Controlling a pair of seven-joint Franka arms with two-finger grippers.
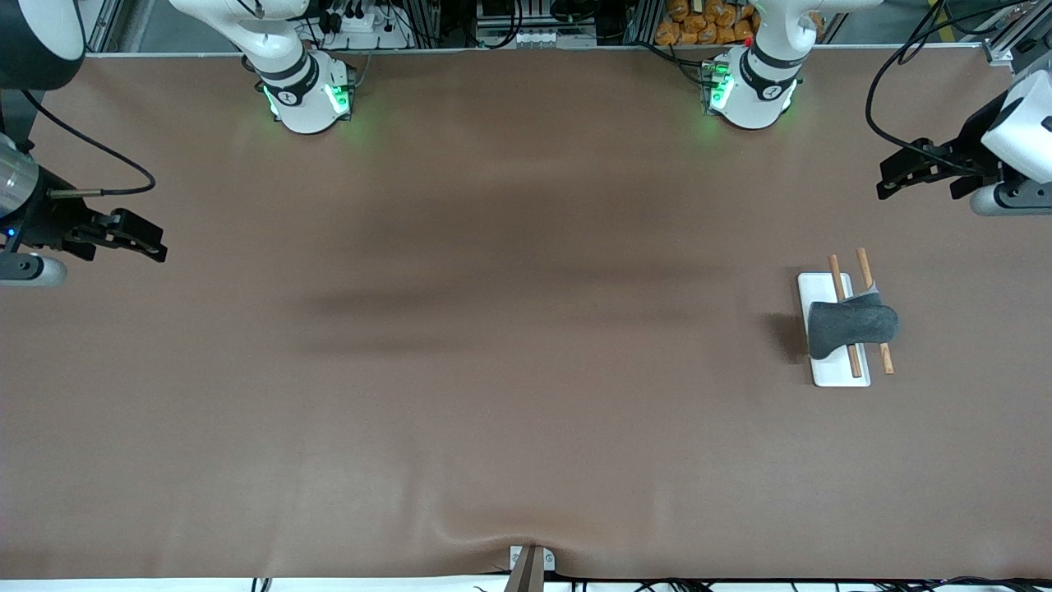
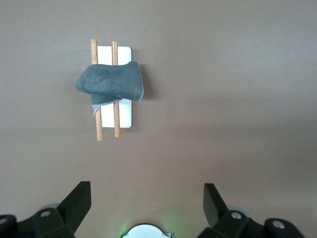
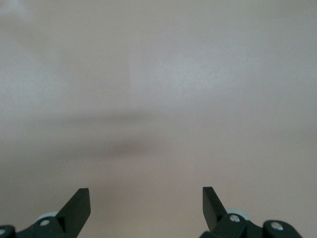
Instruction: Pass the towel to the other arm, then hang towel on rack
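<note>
The dark grey towel (image 1: 851, 325) hangs draped over the two brown rods of the rack (image 1: 822, 288) toward the left arm's end of the table. Its lilac tag (image 2: 96, 108) pokes out under it. In the left wrist view the towel (image 2: 111, 84) lies across the rods above the rack's white base (image 2: 124, 116). My left gripper (image 1: 886, 177) is open and empty, in the air over bare table beside the rack. My right gripper (image 1: 152, 238) is open and empty over the right arm's end of the table. Both wrist views show wide-apart fingers, the left gripper (image 2: 147, 191) and the right gripper (image 3: 146, 196).
A brown cloth (image 1: 509, 370) covers the table. The two arm bases (image 1: 308, 94) (image 1: 752, 90) stand along the edge farthest from the front camera. A small clamp (image 1: 530, 563) sits at the nearest edge, where the cloth wrinkles.
</note>
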